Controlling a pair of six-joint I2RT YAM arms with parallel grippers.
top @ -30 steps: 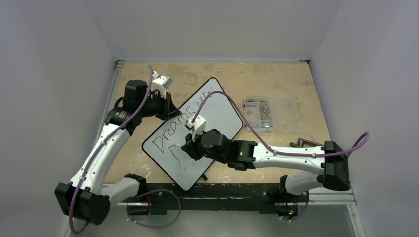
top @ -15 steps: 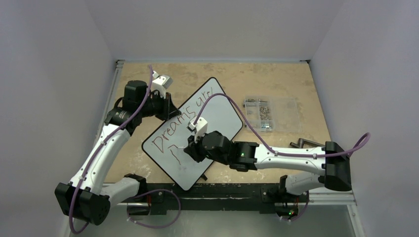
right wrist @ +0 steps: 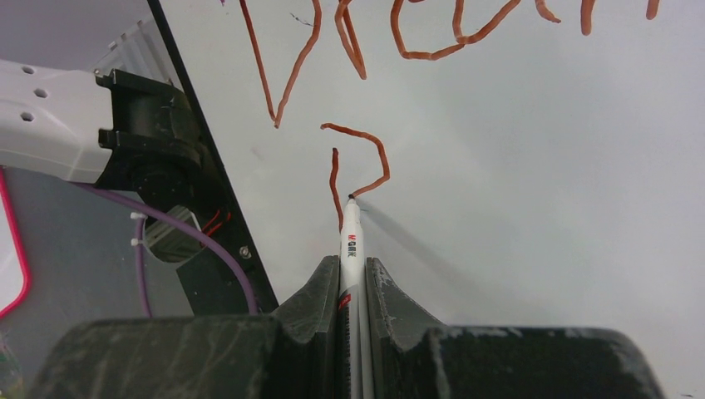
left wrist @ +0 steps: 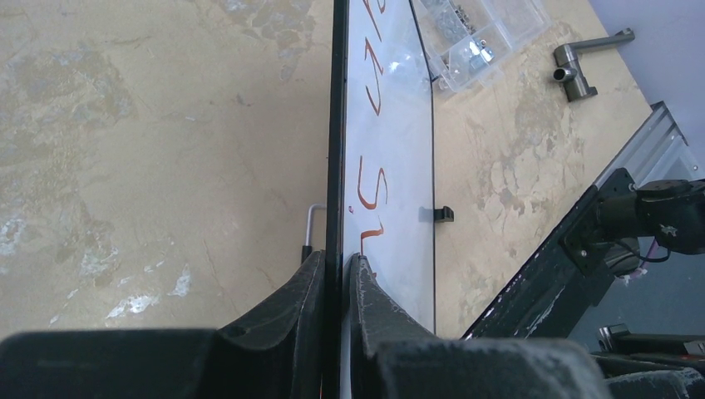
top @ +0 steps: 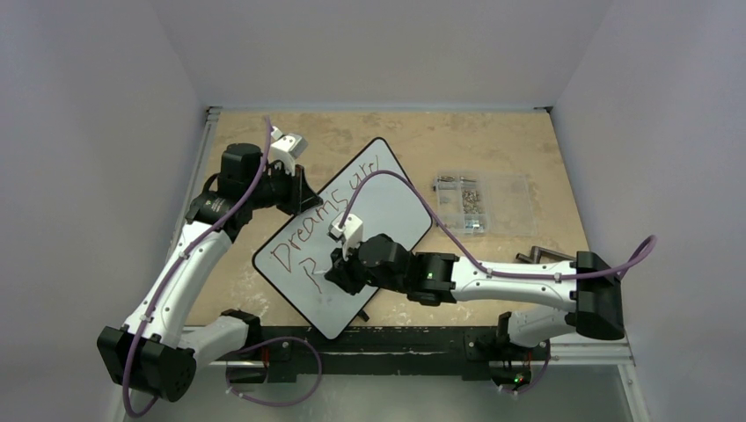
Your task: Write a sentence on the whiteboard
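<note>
Whiteboard [top: 391, 209] lies slanted on the table [top: 493, 141], left of centre, bearing 2 lines of red writing. Left gripper [left wrist: 337, 264] is clamped on its black rim; right gripper [right wrist: 352, 266] pinches a marker [right wrist: 350, 229], its tip touching the board at a red stroke's end

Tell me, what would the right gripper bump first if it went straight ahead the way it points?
Probably the large flat white whiteboard: the thin white marker pen in the right gripper seems to touch it.
</note>
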